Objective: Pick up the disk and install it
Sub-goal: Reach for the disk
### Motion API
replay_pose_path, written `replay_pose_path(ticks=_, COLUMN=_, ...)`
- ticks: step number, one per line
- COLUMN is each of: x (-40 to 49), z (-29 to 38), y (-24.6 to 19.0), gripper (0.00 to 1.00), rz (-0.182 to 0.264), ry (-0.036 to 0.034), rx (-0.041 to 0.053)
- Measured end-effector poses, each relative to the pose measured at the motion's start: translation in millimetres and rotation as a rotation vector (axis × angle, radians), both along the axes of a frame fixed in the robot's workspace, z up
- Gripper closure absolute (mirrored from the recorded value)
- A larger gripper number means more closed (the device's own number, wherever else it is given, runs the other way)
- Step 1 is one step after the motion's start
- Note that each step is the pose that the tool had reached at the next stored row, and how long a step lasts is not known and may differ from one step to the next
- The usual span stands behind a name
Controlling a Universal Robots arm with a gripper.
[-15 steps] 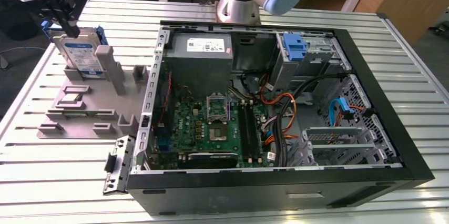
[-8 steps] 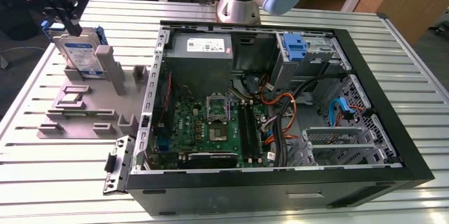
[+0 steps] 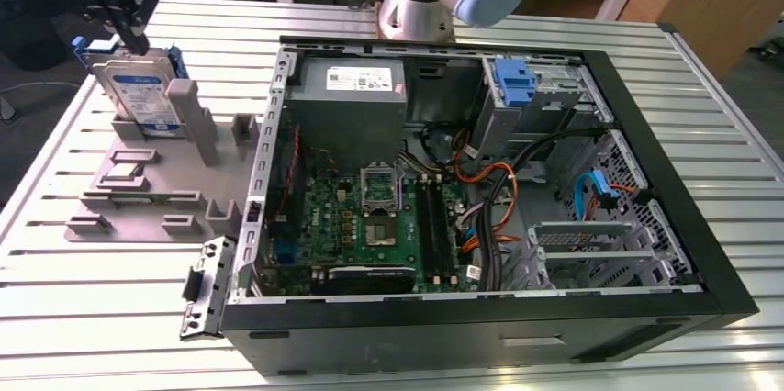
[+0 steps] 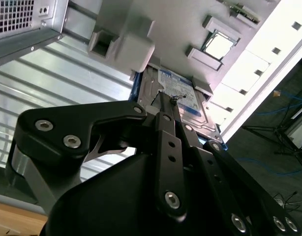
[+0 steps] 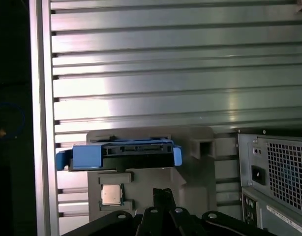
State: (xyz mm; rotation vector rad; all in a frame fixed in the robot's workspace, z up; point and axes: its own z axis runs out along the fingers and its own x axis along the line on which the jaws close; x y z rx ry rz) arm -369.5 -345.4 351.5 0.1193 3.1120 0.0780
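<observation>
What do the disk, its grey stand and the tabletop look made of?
Disk: silvery metal body, paper-like label, smooth blue plastic frame. Grey stand: matte, probably plastic, possibly printed. Tabletop: likely aluminium, ribbed, with bright reflections.

Apart from "DELL" on the green motherboard, no print is legible anywhere; only labels and stickers show. The disk (image 3: 138, 97), upright in the grey holder (image 3: 135, 184) at the exterior view's upper left, carries 1 white-and-blue label (image 3: 142, 106) with lines of print too small to read; the second wrist view shows that label on the disk's face, its text blurred. The power supply (image 3: 355, 88), upper middle of the exterior view inside the computer case (image 3: 490, 331), bears 1 pale sticker (image 3: 363, 83), unreadable; in the first wrist view 1 white sticker (image 5: 284, 215) sits on the power supply, its print too fine to tell.
</observation>
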Motion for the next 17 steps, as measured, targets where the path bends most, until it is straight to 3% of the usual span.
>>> replay_pose_path(ticks=5, x=-4.5, z=-3.4, y=10.6, gripper=0.89, rz=0.0, ry=-0.0002, rx=0.0002)
replay_pose_path(ticks=17, x=-16.3, z=-8.4, y=19.8, gripper=0.89, rz=0.0, ry=0.0001, rx=0.0001)
